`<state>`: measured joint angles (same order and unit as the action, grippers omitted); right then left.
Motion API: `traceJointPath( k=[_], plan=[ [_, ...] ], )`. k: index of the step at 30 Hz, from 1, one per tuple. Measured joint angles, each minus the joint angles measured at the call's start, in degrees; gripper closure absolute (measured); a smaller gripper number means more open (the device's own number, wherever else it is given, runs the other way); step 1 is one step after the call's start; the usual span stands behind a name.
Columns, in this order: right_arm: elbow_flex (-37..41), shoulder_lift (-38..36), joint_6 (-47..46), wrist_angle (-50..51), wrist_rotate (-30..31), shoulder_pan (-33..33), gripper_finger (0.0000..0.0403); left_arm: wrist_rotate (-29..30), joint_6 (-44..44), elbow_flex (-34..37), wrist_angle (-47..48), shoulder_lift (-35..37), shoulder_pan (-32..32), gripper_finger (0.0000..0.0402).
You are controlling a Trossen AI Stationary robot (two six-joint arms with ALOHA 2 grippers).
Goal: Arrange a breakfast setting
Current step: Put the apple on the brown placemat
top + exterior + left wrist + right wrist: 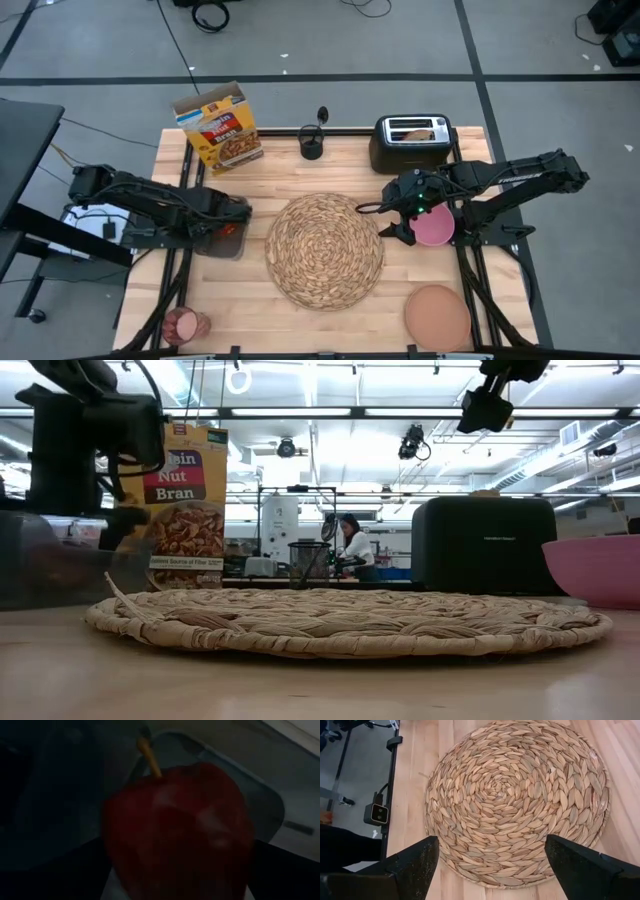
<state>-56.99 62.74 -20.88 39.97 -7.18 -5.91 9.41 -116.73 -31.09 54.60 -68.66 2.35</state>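
Note:
The woven straw placemat [325, 250] lies in the middle of the table. My left gripper [226, 213] reaches into a clear container [218, 240] left of the mat and is open around the small red apple [180, 830]. My right gripper [393, 217] hangs open and empty between the mat's right edge and the pink bowl [436, 228]; its fingers [415, 865] frame the mat [515, 800]. The salmon-brown plate [437, 315] lies at the near right. The translucent pink cup [185, 325] stands upright at the near left. A toast slice [420, 129] sticks out of the toaster. My left gripper has the apple's body [120, 850] between its two fingers, one finger on each side, with the stem [149, 755] pointing away from the wrist. Whether the apple is lifted or rests on the container's floor, I cannot tell.
The black toaster [410, 142] stands at the far right and the cereal box [220, 125] at the far left. Between them a black mesh holder [312, 146] holds a spoon [322, 116]. A person [352, 545] sits in the room beyond the table.

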Motion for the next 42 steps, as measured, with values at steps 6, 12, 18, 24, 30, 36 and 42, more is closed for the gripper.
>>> traceJointPath(
  k=[6,12,18,24,30,36,42],
  plan=[
    [0.0,0.0,2.3,-0.6,0.0,0.0,0.0037,3.3,-2.4,0.9,-0.9,-1.3,-0.3,0.0014],
    [-0.4,-0.1,3.5,-0.5,0.0,0.2,0.0043,5.8,-1.1,-0.2,-2.2,-1.5,-0.3,0.0062],
    [-4.8,-0.3,5.7,0.6,1.7,0.2,0.0047,8.4,2.2,-5.5,1.6,-1.1,-0.3,0.0069],
    [-8.8,-0.4,8.7,0.8,5.2,-1.4,0.0049,14.3,12.9,-17.4,8.9,-0.1,1.7,0.0069],
    [-9.1,-0.2,6.8,0.2,9.6,-4.6,0.0049,26.5,30.2,-30.4,13.4,1.5,5.5,0.0069],
    [-9.1,1.5,1.8,-8.8,16.2,-9.5,0.0055,42.2,56.0,-29.8,-7.9,5.4,12.8,0.0069],
    [-9.1,6.9,-0.8,-18.7,23.5,-13.7,0.0055,41.5,80.8,-14.1,-49.0,6.7,15.5,0.0069]
  ],
)
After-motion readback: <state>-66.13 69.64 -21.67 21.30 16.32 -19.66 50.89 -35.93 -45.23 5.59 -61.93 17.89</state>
